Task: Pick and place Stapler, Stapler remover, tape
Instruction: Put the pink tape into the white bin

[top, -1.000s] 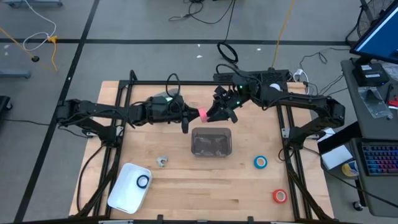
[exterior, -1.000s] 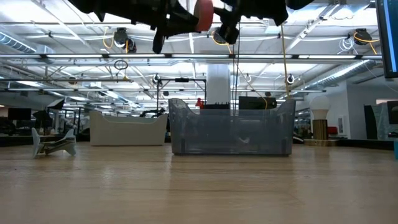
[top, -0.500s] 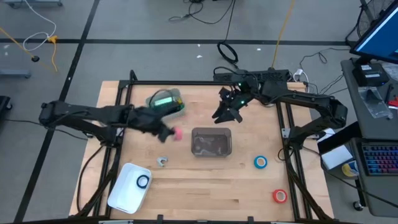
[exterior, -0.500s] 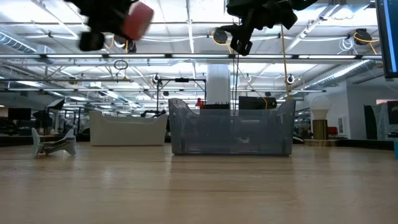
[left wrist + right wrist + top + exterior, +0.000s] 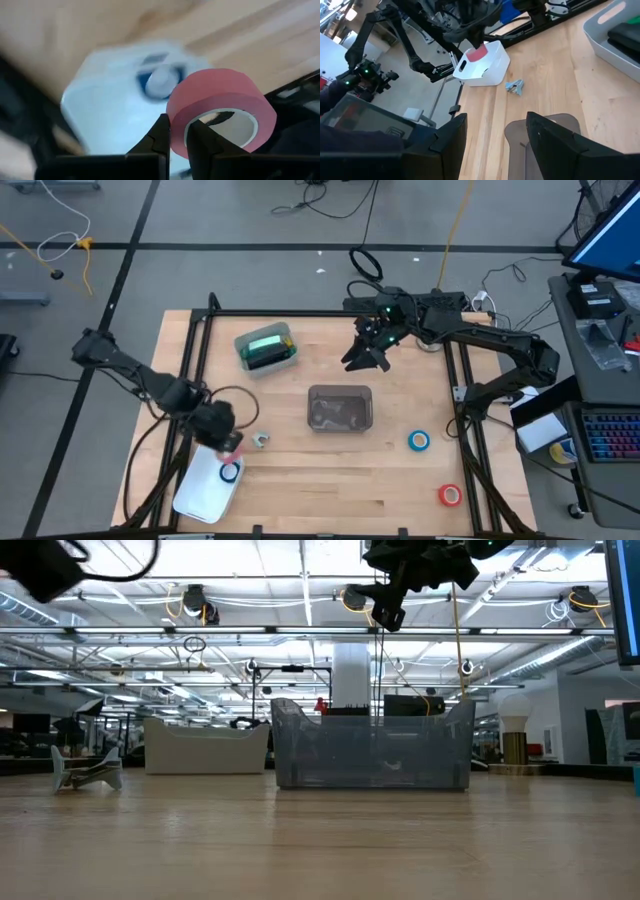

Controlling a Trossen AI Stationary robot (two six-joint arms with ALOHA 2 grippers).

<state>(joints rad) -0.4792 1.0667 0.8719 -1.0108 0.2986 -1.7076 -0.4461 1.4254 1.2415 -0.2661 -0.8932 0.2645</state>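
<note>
My left gripper (image 5: 226, 440) hovers over the far end of the white tray (image 5: 200, 490), shut on a pink tape roll (image 5: 220, 110). A blue tape roll (image 5: 230, 472) lies flat in that tray. The mint-green stapler (image 5: 264, 343) lies in a grey tray at the far left. The small grey stapler remover (image 5: 260, 440) rests on the wood next to the white tray. Teal tape (image 5: 419, 442) and red tape (image 5: 450, 495) lie flat at the near right. My right gripper (image 5: 362, 358) hangs open above the far middle, holding nothing. My left gripper pinches the pink roll's wall (image 5: 177, 107), one finger (image 5: 200, 142) inside the centre hole and the other finger (image 5: 159, 137) against the outer face. The roll is lifted clear, above the white tray (image 5: 115, 100) and the blue roll (image 5: 160, 82).
A clear plastic bin (image 5: 340, 408) stands in the table's middle, below and nearer than my right gripper. Dark frame rails run along the table's left, right and far edges. Bare wood lies between the bin and the near edge.
My left gripper has carried the pink roll from right beside my right gripper at the far middle toward the table's near left, ending over the white tray. This uncovered the stapler's tray. My right gripper has stayed almost in place.
</note>
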